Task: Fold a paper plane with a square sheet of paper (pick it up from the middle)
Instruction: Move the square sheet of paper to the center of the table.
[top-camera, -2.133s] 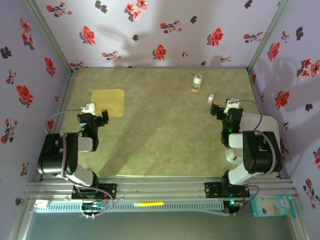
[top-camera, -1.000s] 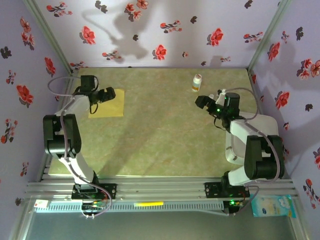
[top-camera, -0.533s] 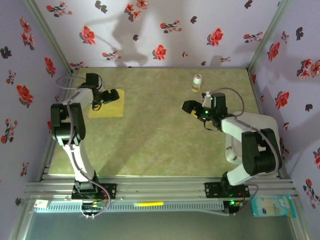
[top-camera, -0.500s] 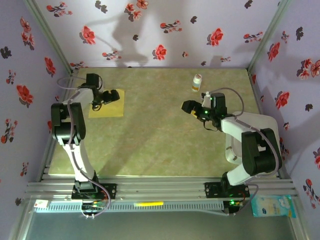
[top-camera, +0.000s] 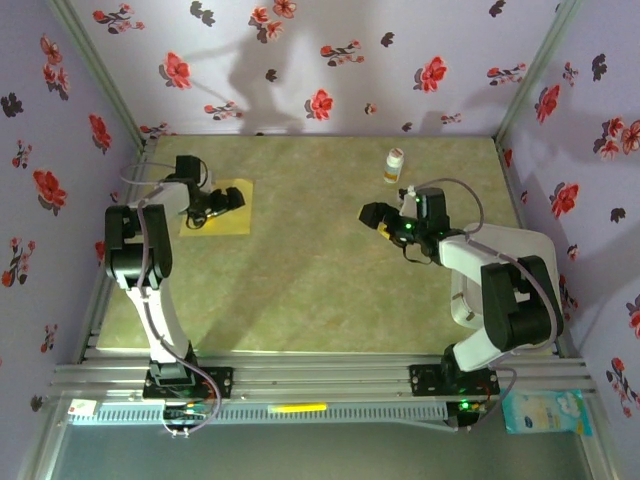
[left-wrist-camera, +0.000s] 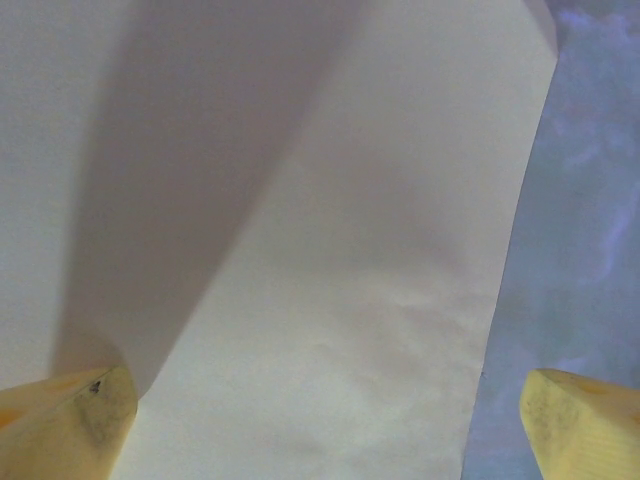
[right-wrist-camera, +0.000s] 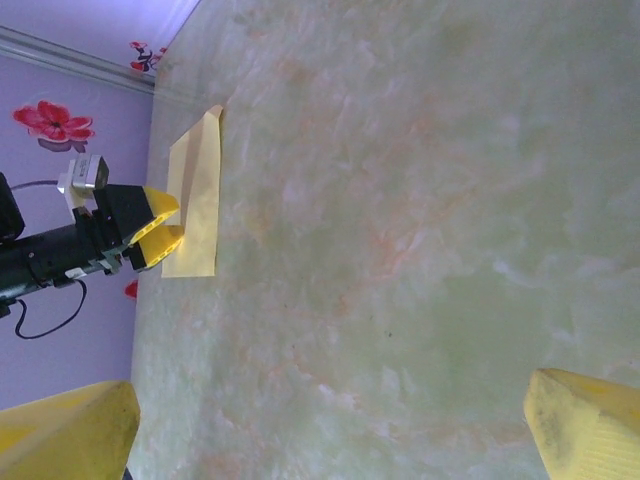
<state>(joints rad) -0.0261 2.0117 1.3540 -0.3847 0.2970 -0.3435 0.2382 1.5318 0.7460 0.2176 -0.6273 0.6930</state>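
Two-arm workcell at 1 moment, 3 views. **Top external view:** the square sheet of paper (top-camera: 225, 225), mustard-yellow and unfolded, lies flat on the green marbled table (top-camera: 320, 290) in its far-left region, close to the left wall. The left arm is stretched out over the sheet, and the left gripper (top-camera: 228, 200) sits above the sheet's far half. The right gripper (top-camera: 370, 215) is over bare table right of centre, pointing left, well apart from the sheet. A small white-and-orange bottle (top-camera: 394, 165) stands upright near the far edge, just beyond the right gripper.

**Left wrist view:** the sheet (left-wrist-camera: 330, 250) appears pale and smooth, with 1 straight edge running down the right side against the table (left-wrist-camera: 590, 200). The left gripper (left-wrist-camera: 325, 430) has its jaws spread wide with nothing clasped: 1 of the yellow fingertips (left-wrist-camera: 70, 430) lies over the paper, the other beyond the sheet's edge over the table. Contact between fingertip and paper cannot be told.

**Right wrist view:** the right gripper (right-wrist-camera: 325, 430) is likewise spread wide and empty above bare table (right-wrist-camera: 420, 200). Across the table lies the sheet (right-wrist-camera: 195, 190), with the left gripper (right-wrist-camera: 168, 225) over it
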